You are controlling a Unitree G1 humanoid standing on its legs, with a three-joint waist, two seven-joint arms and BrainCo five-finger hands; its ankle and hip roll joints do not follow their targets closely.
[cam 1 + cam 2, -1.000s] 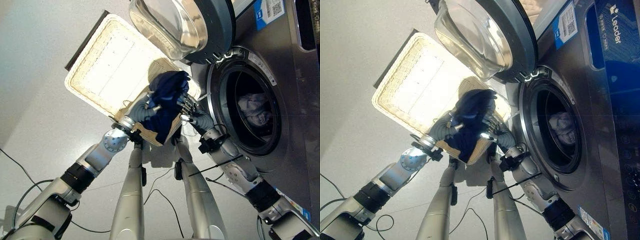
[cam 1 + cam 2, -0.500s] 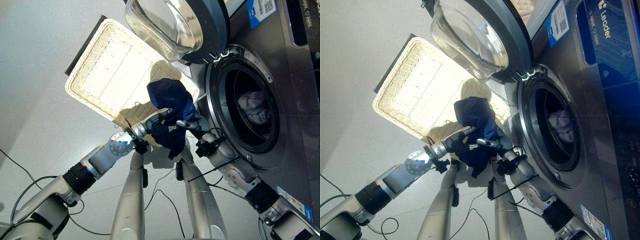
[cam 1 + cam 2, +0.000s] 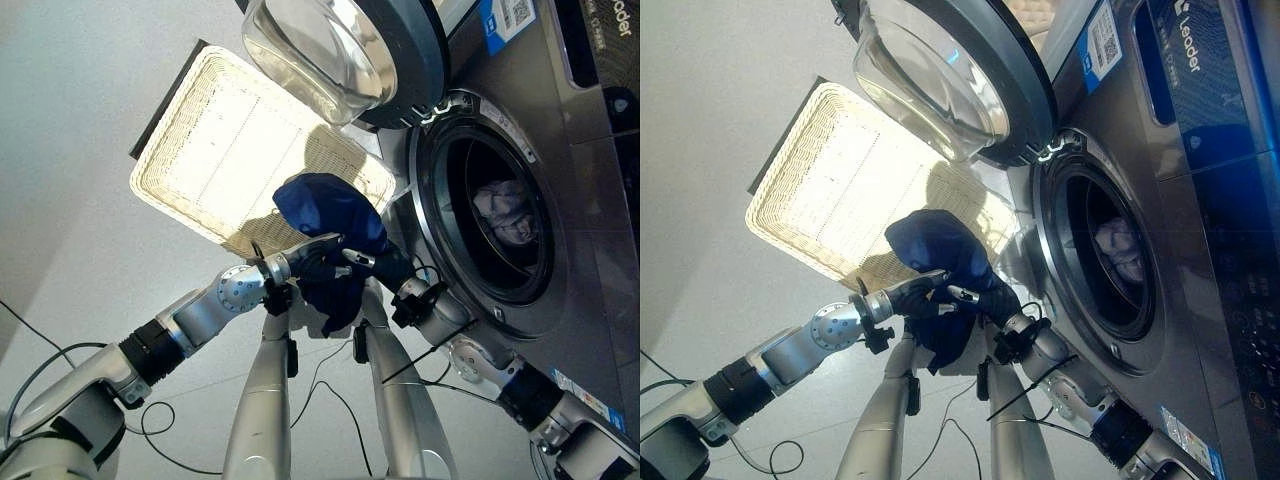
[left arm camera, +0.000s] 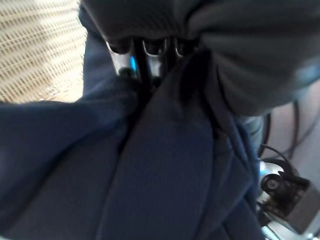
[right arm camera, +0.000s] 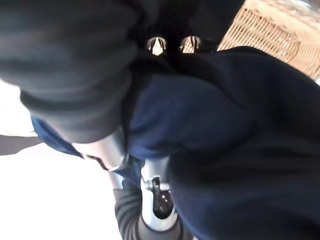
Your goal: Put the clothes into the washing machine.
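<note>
— So, both hands? Left hand (image 3: 322, 246) and right hand (image 3: 362, 262) closed on the dark blue garment (image 3: 330, 205), bunched between them.

— Lifted clear of the wicker basket (image 3: 200, 140) now, where a second ago draped over its near corner. Carried toward the robot; open washing machine (image 3: 560, 200) door (image 3: 350, 50) above, pale laundry (image 3: 505, 210) already inside the drum. Next, probably, held by the right hand alone.

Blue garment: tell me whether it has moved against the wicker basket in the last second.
Yes. The blue garment, held by the left hand and right hand, has lifted off the wicker basket corner toward the robot.
</note>
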